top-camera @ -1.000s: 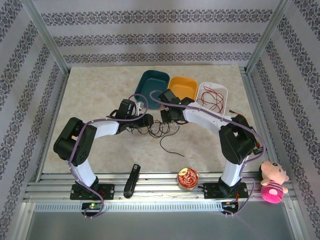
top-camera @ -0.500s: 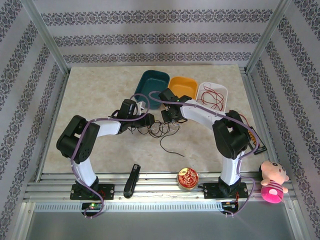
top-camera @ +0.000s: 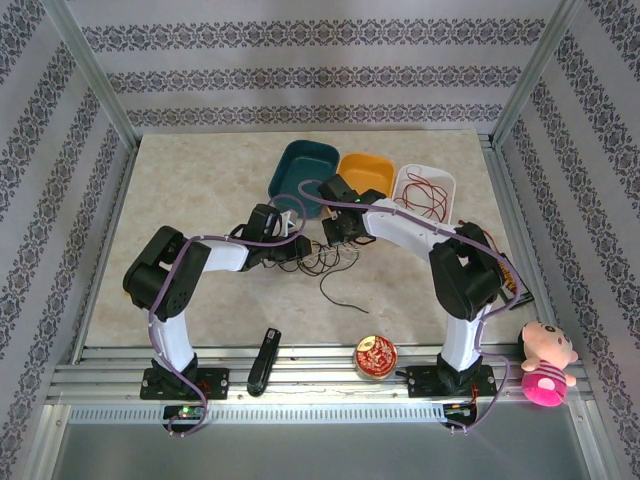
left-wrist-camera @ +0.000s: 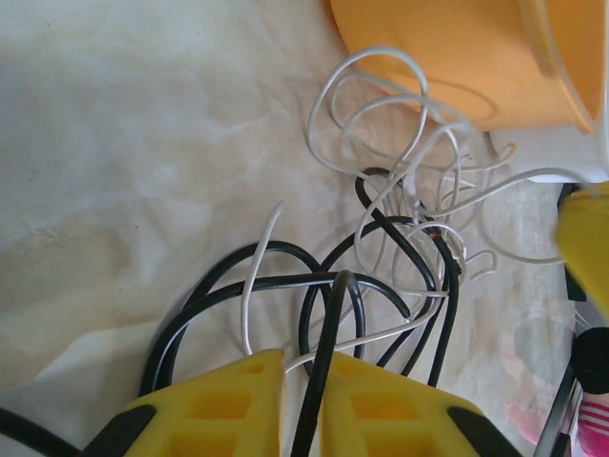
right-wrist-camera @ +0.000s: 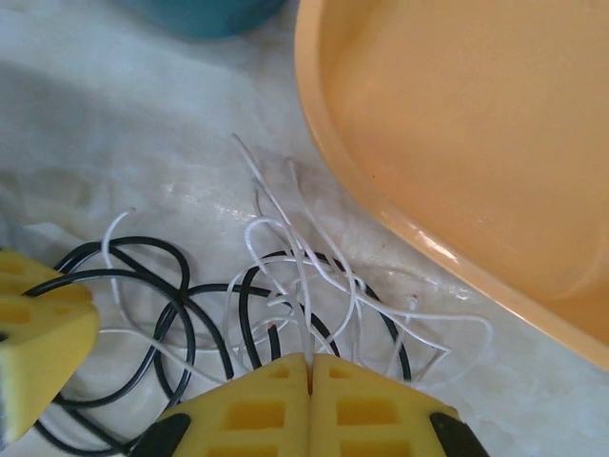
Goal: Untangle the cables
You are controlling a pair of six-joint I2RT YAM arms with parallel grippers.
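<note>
The cables (top-camera: 322,262) lie as a tangle of thin black and white strands on the table in front of the bins, with one black tail (top-camera: 335,290) trailing toward me. My left gripper (top-camera: 287,248) is at the tangle's left edge. In the left wrist view its yellow fingers (left-wrist-camera: 303,360) are closing on a black cable (left-wrist-camera: 332,313) that rises between them. My right gripper (top-camera: 336,238) is at the tangle's far right. In the right wrist view its jaws (right-wrist-camera: 309,360) are pressed together on a white cable (right-wrist-camera: 301,305). A red cable (top-camera: 425,196) lies coiled in the white tray.
A teal bin (top-camera: 303,166), an orange bin (top-camera: 365,172) and a white tray (top-camera: 446,183) stand in a row behind the tangle. A black stapler (top-camera: 264,360), a red round tin (top-camera: 375,357) and a pink plush toy (top-camera: 545,362) sit at the near edge.
Both grippers have moved to close, the left still closing on a black strand and the right shut on a white one. The left arm has shifted right, toward the tangle.
</note>
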